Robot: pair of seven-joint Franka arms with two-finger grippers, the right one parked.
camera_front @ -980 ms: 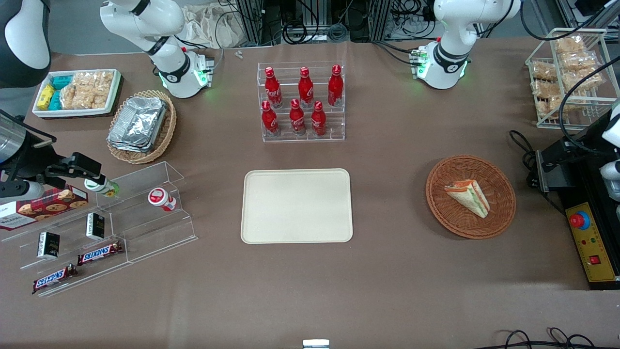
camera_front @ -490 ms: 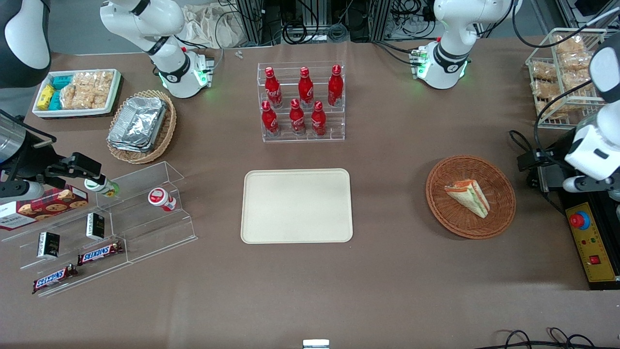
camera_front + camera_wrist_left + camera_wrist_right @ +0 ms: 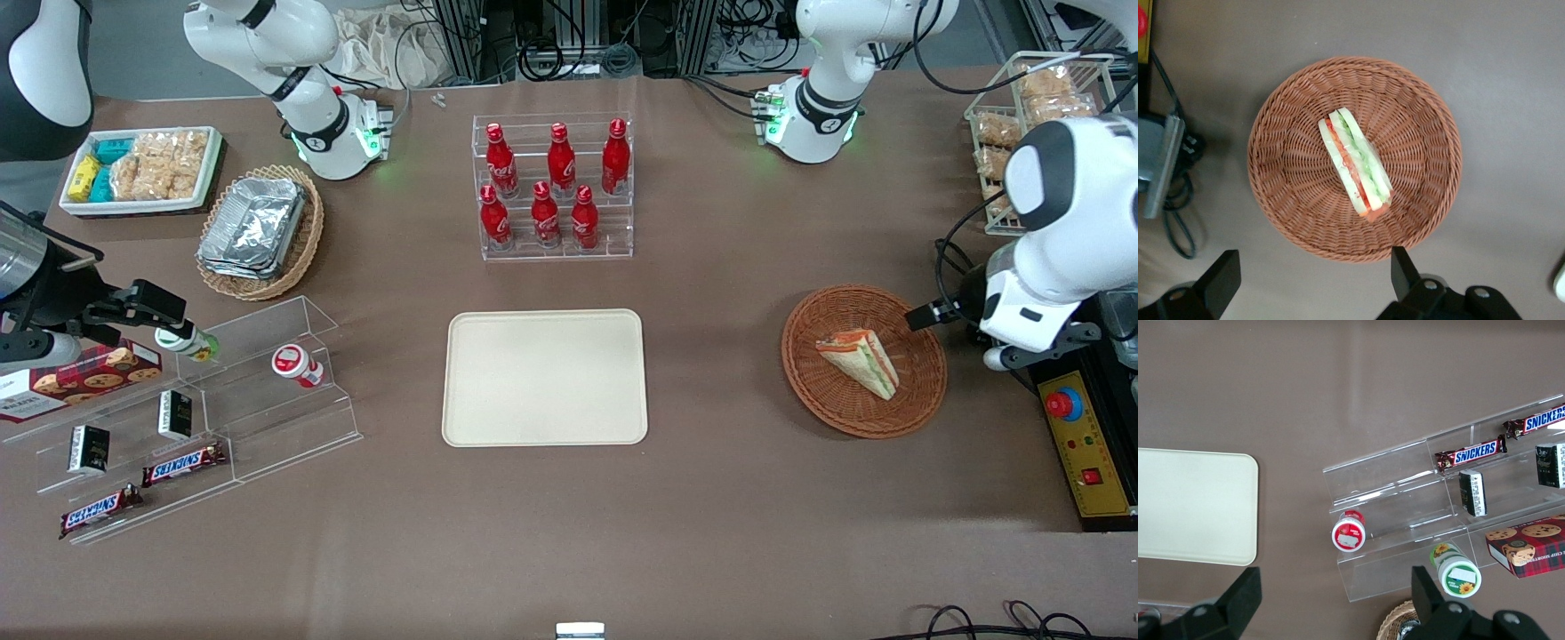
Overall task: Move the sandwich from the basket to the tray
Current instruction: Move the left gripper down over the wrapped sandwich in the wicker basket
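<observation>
The sandwich (image 3: 861,361), a white-bread wedge with orange, red and green filling, lies in the round reddish-brown wicker basket (image 3: 813,391). In the left wrist view the sandwich (image 3: 1355,165) lies across the middle of the basket (image 3: 1288,200). My left gripper (image 3: 951,322) hovers above the basket's rim at the edge toward the working arm's end. It is open and empty, with its fingers (image 3: 1401,267) spread wide just outside the rim. The beige tray (image 3: 544,377) lies bare at the table's middle, toward the parked arm from the basket.
A rack of red bottles (image 3: 553,188) stands farther from the front camera than the tray. A black and yellow control box (image 3: 1089,440) and cables (image 3: 956,262) lie beside the basket. A wire rack of snack bags (image 3: 1036,116) stands at the working arm's end.
My left arm has swung in from the table's edge toward the basket, and the open gripper now hangs over the basket's rim. The sandwich, basket and tray have not moved.
</observation>
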